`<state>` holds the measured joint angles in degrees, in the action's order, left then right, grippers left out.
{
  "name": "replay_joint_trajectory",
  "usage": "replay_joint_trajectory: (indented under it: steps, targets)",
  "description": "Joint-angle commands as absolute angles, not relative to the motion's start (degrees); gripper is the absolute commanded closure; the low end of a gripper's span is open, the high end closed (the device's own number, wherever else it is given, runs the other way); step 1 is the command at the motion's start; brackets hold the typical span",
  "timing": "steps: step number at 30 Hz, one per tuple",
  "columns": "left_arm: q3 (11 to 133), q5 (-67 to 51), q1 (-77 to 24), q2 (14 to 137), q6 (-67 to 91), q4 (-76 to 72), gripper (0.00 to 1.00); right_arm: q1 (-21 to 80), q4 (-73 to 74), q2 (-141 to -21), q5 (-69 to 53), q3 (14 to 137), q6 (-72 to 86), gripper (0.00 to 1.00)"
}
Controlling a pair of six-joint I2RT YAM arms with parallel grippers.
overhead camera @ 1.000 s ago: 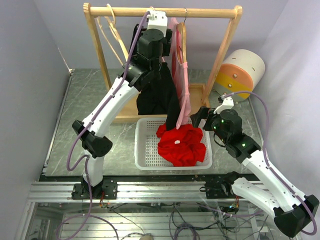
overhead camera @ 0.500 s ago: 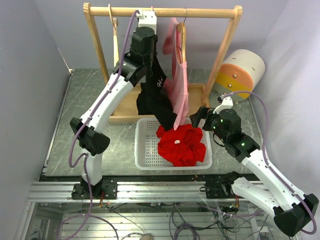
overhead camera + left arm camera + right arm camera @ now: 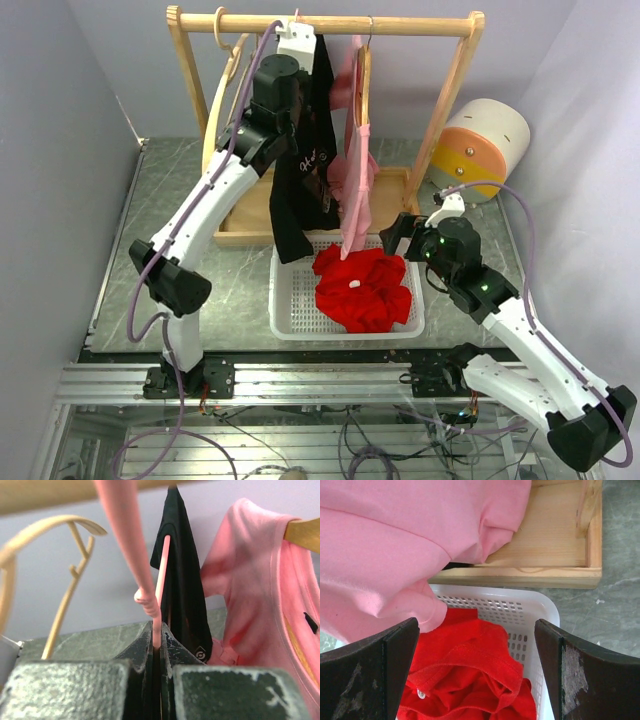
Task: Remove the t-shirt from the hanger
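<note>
While the left gripper [image 3: 297, 42] is clamped tight on the thin bar of the pink hanger [image 3: 162, 575], just under the rail [image 3: 400, 25], the black t-shirt [image 3: 300, 170] hangs draped over that hanger — its hem reaches down to the far rim of the basket [image 3: 283, 300]. A pink shirt [image 3: 352, 170] hangs just beside it (on a wooden hanger [image 3: 364, 75], to the right). The right gripper [image 3: 476, 625] — jaws spread wide, holding nothing — hovers over the basket's far right corner, near the pink hem and a red cloth [image 3: 362, 290] lying inside.
</note>
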<state>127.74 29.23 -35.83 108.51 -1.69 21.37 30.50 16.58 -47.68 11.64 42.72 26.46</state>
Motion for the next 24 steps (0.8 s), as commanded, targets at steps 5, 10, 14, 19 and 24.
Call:
replay_joint_trajectory:
  steps: [5,10,14,19,24]
  targets:
    - [129.84,23.81,-35.67,99.23,-11.89,15.17,0.93,30.76,14.9,-45.91,17.21,46.0,22.29,0.0]
    - [131.52,21.93,-35.64,96.73,-14.25,23.25,0.93,30.76,14.98,-46.94,18.64,48.02,20.92,0.0]
    - [128.44,21.78,-35.64,93.57,-15.86,29.34,0.93,30.76,14.74,-47.57,18.26,49.72,19.93,0.0]
    - [119.25,19.13,-35.68,87.57,-16.52,33.3,0.93,30.76,12.13,-48.28,16.82,52.03,18.08,0.0]
    - [111.62,19.09,-35.68,79.66,-16.81,34.96,0.93,30.76,6.16,-49.4,12.24,55.87,15.66,0.0]
